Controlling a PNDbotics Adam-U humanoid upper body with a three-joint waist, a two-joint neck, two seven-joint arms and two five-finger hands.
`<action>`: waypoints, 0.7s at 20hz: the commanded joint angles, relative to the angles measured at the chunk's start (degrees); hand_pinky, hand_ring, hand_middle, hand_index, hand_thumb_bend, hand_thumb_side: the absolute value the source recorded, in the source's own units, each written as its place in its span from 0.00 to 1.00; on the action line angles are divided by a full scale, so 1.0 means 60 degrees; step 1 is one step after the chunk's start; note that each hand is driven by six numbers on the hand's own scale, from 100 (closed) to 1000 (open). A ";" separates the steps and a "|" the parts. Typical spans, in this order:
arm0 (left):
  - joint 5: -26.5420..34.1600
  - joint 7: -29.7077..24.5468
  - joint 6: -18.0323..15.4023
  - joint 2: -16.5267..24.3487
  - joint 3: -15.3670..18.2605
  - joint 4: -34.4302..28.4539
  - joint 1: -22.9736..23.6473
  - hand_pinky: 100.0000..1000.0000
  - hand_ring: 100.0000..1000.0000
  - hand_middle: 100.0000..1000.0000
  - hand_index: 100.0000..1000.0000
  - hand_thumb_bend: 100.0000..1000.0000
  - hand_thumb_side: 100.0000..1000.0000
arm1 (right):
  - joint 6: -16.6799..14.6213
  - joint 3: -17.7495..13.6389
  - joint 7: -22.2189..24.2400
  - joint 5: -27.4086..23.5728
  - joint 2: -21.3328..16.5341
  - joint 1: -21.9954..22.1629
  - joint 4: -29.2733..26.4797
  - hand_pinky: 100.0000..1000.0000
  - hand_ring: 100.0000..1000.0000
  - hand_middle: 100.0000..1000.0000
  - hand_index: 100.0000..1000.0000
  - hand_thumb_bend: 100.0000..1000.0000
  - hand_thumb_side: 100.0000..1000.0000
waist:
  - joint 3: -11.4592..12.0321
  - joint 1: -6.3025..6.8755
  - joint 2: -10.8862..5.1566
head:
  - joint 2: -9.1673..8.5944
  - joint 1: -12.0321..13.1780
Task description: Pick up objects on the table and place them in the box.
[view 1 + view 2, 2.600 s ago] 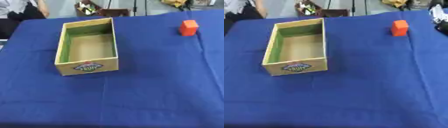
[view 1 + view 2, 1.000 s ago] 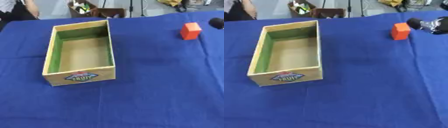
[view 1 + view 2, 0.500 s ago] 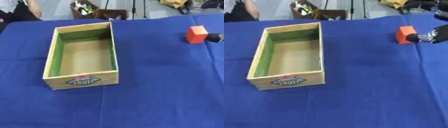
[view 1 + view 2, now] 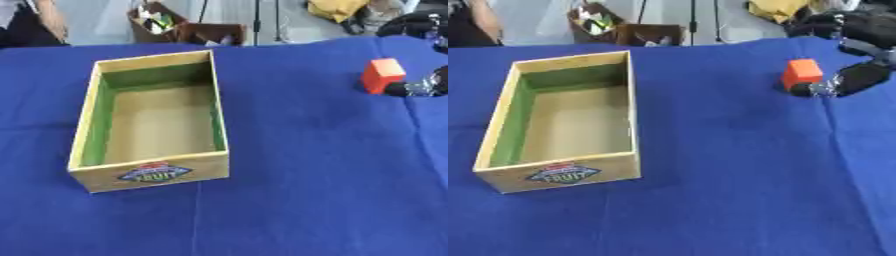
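The right hand point(image 4: 846, 80) is seen at the right edge, low over the blue tablecloth point(image 4: 737, 165). An orange block point(image 4: 801, 73) is found just beside its fingertips, on their left and slightly farther. A cardboard box point(image 4: 502, 131) is placed well apart, far left of the hand.

Inventory of the blue cloth-covered table point(image 4: 289, 200):

- Open rectangular cardboard box, tan outside with green inner walls and a fruit label on its near end point(image 4: 154, 120): one, well apart from the hand, on its left.
- Small orange-red cube-shaped block point(image 4: 801, 73): one, just beside the hand's fingertip, on its left.
- Black robot right hand point(image 4: 852, 78): one, entering at the right edge.

Nothing lies inside the box.
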 commanded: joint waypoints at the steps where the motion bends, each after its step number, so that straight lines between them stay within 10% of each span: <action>1: -0.0060 -0.0024 -0.0052 0.0055 0.0002 -0.0178 0.0027 0.14 0.30 0.31 0.62 0.00 1.00 | 0.0116 -0.0160 -0.0172 0.0227 -0.0424 -0.0169 0.0079 0.80 0.92 0.86 0.98 0.50 0.93 | 0.0036 0.0004 -0.0135 | -0.0235 -0.0201; 14: -0.0178 -0.0095 -0.0147 -0.0099 -0.0043 -0.0178 0.0144 0.13 0.30 0.30 0.62 0.00 1.00 | 0.0347 -0.0231 -0.0435 0.0543 -0.0526 -0.0050 0.0218 0.81 0.92 0.87 0.99 0.51 0.93 | 0.0202 0.0131 0.0123 | -0.0573 -0.1326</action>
